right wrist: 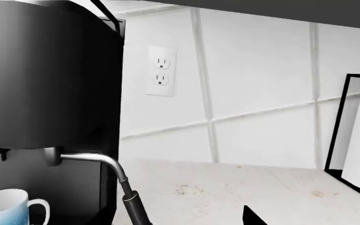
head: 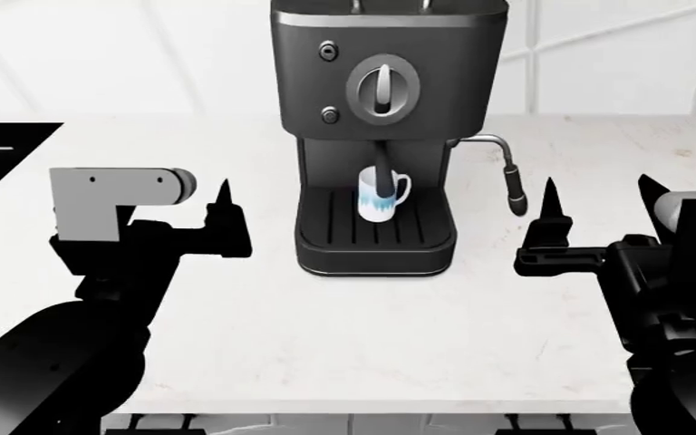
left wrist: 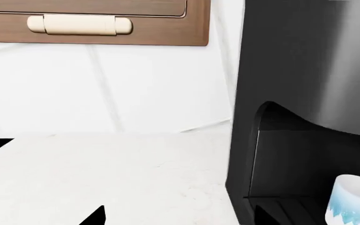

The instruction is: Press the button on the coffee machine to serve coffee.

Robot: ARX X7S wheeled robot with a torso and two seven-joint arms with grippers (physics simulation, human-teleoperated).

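Head view: grippers (head: 224,214) (head: 550,227) flanking coffee machine (head: 379,109).

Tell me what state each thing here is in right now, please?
coffee machine: upright on the counter, no coffee seen flowing.
round dial: knob pointing straight up.
mug: upright on the drip tray, under the spout.
steam wand: hanging down, tip clear of the counter.
left gripper: hovering left of the machine, touching nothing; open or shut unclear.
right gripper: hovering right of the machine, holding nothing visible; open or shut unclear.
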